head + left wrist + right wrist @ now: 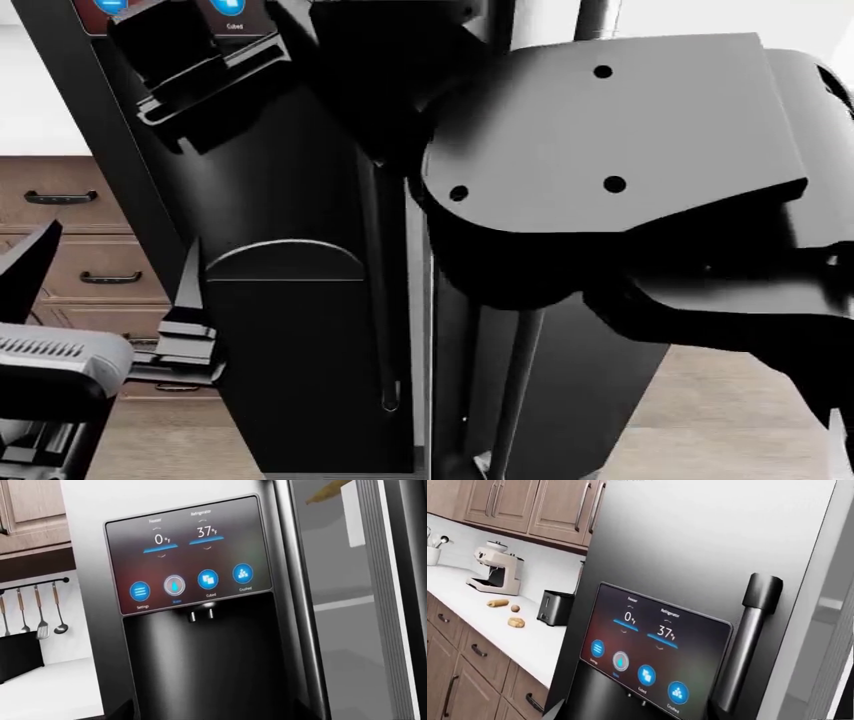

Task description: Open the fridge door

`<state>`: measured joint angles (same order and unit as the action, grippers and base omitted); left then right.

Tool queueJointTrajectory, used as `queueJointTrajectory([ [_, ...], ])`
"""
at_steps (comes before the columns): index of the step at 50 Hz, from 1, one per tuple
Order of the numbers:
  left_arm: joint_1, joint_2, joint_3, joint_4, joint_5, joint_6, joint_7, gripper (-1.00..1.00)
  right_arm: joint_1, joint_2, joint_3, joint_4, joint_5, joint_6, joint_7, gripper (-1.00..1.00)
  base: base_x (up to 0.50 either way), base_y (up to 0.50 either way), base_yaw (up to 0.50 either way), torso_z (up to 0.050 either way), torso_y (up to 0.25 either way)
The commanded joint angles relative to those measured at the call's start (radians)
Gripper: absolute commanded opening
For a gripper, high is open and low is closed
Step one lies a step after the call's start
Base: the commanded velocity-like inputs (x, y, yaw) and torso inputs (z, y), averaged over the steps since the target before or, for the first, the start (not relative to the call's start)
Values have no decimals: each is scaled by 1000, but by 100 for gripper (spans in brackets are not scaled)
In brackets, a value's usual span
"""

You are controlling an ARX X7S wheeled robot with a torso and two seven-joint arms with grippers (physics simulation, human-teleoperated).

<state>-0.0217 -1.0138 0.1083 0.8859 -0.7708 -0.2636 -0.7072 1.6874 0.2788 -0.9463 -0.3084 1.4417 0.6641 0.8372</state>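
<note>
Scanning the left wrist view: the dispenser door (200, 655) fills it, with a white counter (47, 685) and hanging utensils (40, 610) beside it. A grey shelved interior shows past its bar handle.

Over to the head view: wood floor and brown drawers (80, 230). The fridge door (587, 400) stands upright just beside the dispenser door, its long handle (511, 400) vertical, a white gap between the two. The bulky right arm (614, 160) blocks its upper half. The left gripper (107, 285) hangs spread wide, holding nothing.

Right wrist view: a coffee machine (494, 572) and toaster (554, 607) sit on the counter beside the dispenser door. The right jaws are spread wide, with nothing between them.
</note>
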Motion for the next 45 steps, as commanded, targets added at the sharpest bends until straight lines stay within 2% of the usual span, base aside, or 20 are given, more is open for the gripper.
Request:
queueJointTrajectory([
  [1,14,0,-3,-1,6,10,1,100,65,-66,-10,153,-42,-1,-92,100,0,0,0,0,0],
  [33,71,7,-18,-24,29,53,15,100,229,-227,-26,748,-158,-84,-381,100,0,0,0,0,0],
  [45,84,12,-17,-33,39,64,20,100,265,-270,-48,810,-139,-89,-440,100,0,0,0,0,0],
])
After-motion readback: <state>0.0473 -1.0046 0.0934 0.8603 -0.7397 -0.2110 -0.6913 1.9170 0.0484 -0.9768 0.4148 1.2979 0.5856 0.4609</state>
